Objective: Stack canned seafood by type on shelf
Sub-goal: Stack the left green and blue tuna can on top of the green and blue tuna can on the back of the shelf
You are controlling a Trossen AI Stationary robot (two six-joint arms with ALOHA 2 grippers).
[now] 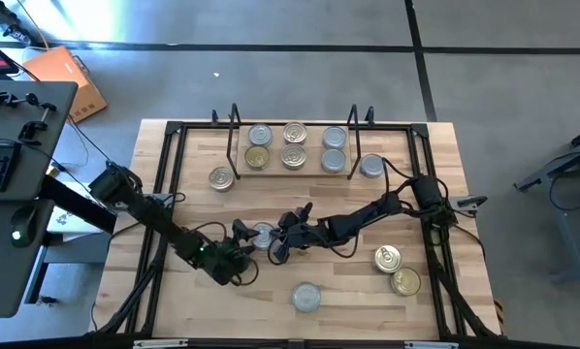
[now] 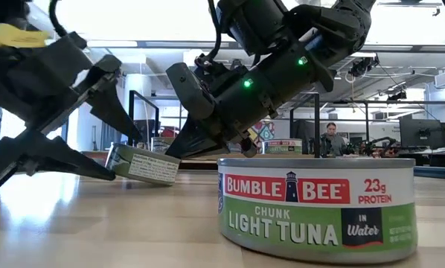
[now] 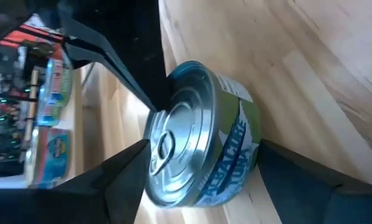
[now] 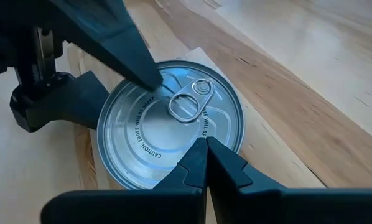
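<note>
Silver tin (image 3: 198, 134) sits between left jaws.

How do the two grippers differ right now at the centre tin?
The left gripper is open, its fingers straddling the silver-topped tuna tin; the right gripper is shut. The left one brackets the tin's sides; the right one's closed tips rest on its lid by the ring pull. Both are dark and meet at that tin.

Twelve tins (image 1: 293, 133) were counted from above: six on the one shelf (image 1: 292, 167), six loose on the table (image 1: 198, 204). About five looked gold-topped, though glare blurred that.
</note>
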